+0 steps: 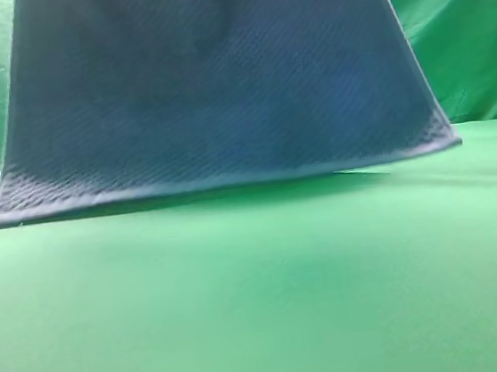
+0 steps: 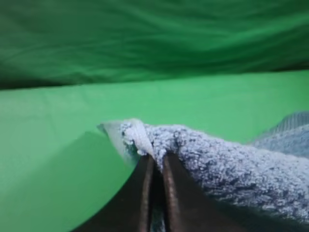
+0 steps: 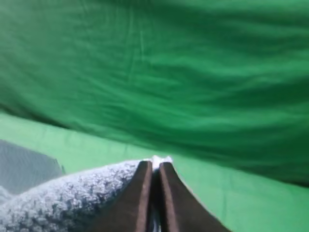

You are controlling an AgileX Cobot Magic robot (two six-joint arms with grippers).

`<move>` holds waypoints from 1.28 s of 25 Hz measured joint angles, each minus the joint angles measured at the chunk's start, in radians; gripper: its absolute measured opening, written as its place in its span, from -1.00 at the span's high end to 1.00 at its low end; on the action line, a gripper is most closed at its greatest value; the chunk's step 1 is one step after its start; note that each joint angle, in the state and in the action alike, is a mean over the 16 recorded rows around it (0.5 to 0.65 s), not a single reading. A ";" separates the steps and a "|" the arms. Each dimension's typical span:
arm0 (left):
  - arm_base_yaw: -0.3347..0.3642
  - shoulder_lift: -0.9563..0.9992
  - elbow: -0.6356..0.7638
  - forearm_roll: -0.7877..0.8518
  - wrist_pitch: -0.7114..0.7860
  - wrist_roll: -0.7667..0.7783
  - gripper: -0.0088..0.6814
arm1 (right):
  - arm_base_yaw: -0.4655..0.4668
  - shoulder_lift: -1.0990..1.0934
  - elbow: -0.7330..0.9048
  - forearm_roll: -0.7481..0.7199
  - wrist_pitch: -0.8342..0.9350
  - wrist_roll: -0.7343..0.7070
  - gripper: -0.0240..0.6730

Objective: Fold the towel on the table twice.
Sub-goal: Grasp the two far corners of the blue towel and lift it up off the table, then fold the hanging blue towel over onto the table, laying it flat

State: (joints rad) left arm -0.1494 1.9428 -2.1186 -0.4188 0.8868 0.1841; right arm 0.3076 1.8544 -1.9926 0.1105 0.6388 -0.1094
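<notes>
currently the blue-grey terry towel (image 1: 210, 83) hangs lifted, lower hem just touching the green bench (image 1: 263, 310) near its far edge. left gripper (image 2: 155, 162) and right gripper (image 3: 153, 166) each pinch a corner. risk: thin corner bites slipping, dropping one side askew.

Wrinkled green cloth backdrop (image 1: 455, 28) hanging behind, creased in long soft folds, darker toward the lower edge in both wrist views, filling the upper part of each.

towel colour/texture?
Blue-grey towel, diagonal ribbed weave with a paler hem; clearest in the exterior high view.
</notes>
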 joint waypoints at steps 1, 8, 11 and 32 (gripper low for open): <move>0.000 0.000 -0.004 -0.023 -0.036 0.017 0.97 | 0.000 0.000 -0.006 0.000 -0.035 -0.006 0.93; -0.005 0.004 -0.009 -0.172 -0.238 0.157 0.97 | -0.001 0.011 -0.020 0.001 -0.235 -0.062 0.93; -0.006 0.009 -0.009 -0.209 -0.271 0.203 0.97 | -0.001 0.017 -0.021 0.001 -0.264 -0.084 0.93; -0.009 -0.011 -0.009 -0.073 0.029 0.126 0.97 | -0.011 -0.043 0.050 -0.033 0.118 -0.137 0.93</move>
State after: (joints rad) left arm -0.1586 1.9316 -2.1271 -0.4921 0.9154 0.3105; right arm 0.2966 1.8111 -1.9426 0.0771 0.7571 -0.2461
